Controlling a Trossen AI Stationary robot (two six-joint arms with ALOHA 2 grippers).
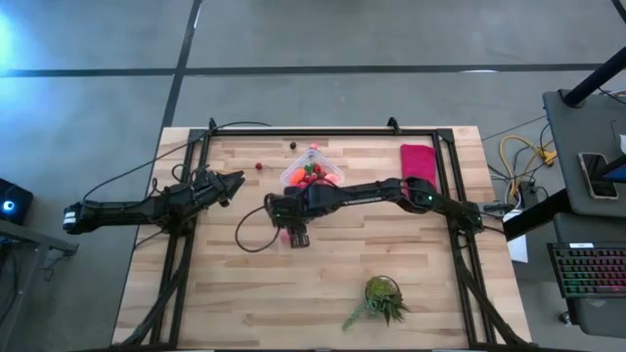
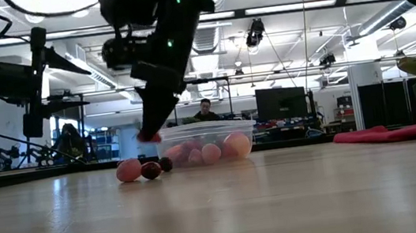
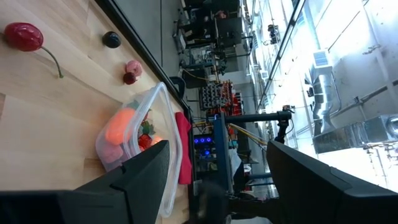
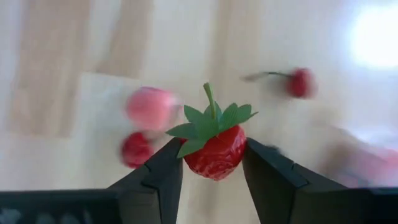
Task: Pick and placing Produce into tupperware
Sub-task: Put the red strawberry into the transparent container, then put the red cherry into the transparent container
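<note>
Several produce pcs already sit in the tub mid-far table, a few berries loose nearby, right gripper pinching a strawberry just near of it, left gripper idle w/ fingers apart.

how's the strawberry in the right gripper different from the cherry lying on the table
The strawberry is clamped between the right gripper fingers, off the wood; the cherry lies loose on the table. The strawberry has a green leafy cap; the cherry has only a thin stem. Both are red.
</note>
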